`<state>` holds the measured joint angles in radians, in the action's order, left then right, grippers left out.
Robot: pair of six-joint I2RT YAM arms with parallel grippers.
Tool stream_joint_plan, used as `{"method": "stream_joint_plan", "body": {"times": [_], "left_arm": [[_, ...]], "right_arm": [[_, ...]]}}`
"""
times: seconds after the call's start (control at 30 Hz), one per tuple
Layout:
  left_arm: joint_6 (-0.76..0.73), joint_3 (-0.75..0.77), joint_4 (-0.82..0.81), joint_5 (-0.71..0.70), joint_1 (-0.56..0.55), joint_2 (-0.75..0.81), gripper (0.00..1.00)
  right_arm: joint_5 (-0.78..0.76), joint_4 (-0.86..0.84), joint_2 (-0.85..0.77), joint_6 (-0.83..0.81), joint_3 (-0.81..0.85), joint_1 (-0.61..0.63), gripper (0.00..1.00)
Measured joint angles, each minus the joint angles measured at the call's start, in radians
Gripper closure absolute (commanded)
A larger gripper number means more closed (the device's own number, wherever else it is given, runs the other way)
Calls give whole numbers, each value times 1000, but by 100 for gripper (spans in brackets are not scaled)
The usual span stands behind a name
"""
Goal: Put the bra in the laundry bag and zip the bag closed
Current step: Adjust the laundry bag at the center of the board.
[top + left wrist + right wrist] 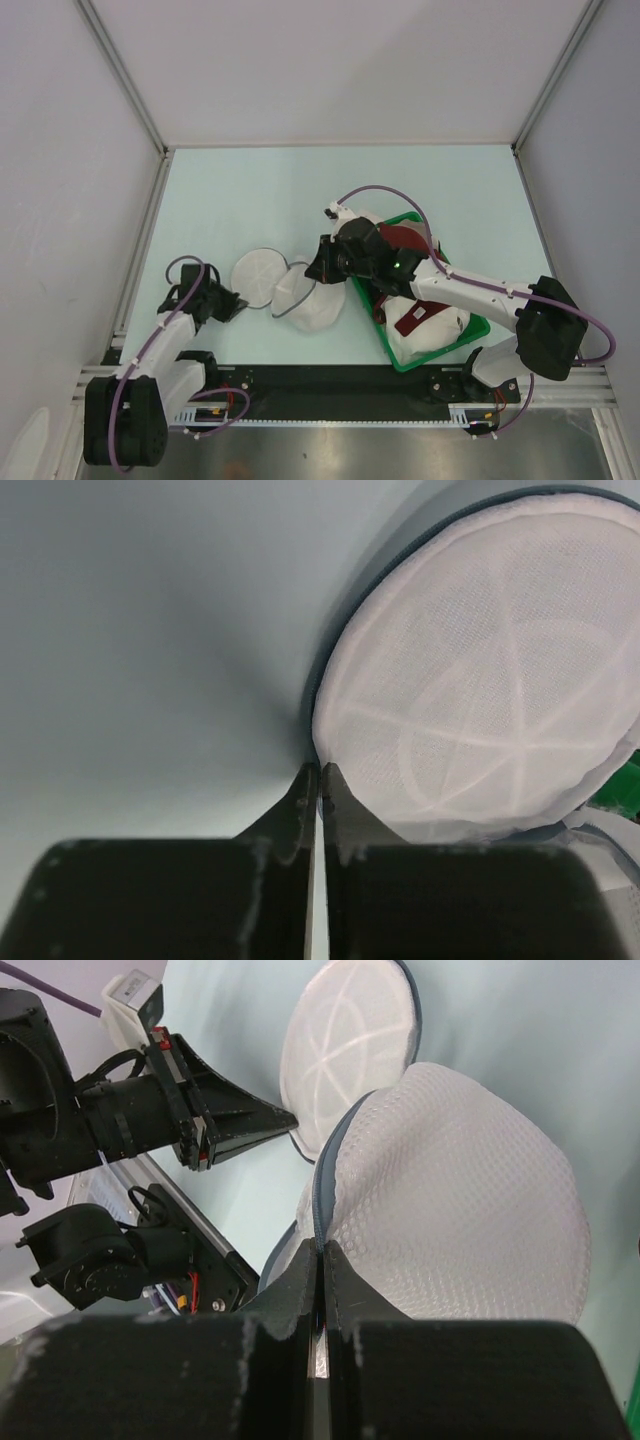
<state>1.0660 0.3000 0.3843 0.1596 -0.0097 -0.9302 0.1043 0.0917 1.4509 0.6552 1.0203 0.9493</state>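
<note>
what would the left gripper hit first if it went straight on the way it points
The laundry bag: the left gripper has its jaws at the flat half's rim, seemingly pinching it.

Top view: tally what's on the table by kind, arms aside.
laundry bag: 1, lying open in two halves
basket: 1
bra: 1, in the basket
white cloth: at least 1, in the basket; cannot tell separate pieces apart
Total: at least 4
</note>
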Motion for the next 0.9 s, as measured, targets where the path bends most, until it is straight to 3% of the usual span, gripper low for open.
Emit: {"method": "stream_joint_plan", "body": {"times": [0.13, 0.23, 0.43, 0.6, 0.7, 0.73, 0.9], "left_arm": [[-43, 19, 53, -72, 0, 76, 100], [-101, 91, 117, -180, -29, 232, 100], [-210, 304, 130, -409, -269, 407, 100], [-256, 306, 157, -534, -435, 416, 100], [-278, 296, 176, -595, -520, 427, 100], [-290, 296, 180, -610, -544, 433, 100], [-345, 293, 140, -642, -617, 467, 100]], "right_arm": [[3, 0, 0, 0, -2, -3, 100], [10, 4, 0, 0, -5, -7, 100], [18, 9, 4, 0, -3, -10, 99], [17, 45, 30, 0, 13, -11, 95], [5, 83, 32, -3, 17, -14, 81], [0, 98, 32, -6, 19, -15, 70], [-37, 209, 37, -57, 77, -21, 51]]}}
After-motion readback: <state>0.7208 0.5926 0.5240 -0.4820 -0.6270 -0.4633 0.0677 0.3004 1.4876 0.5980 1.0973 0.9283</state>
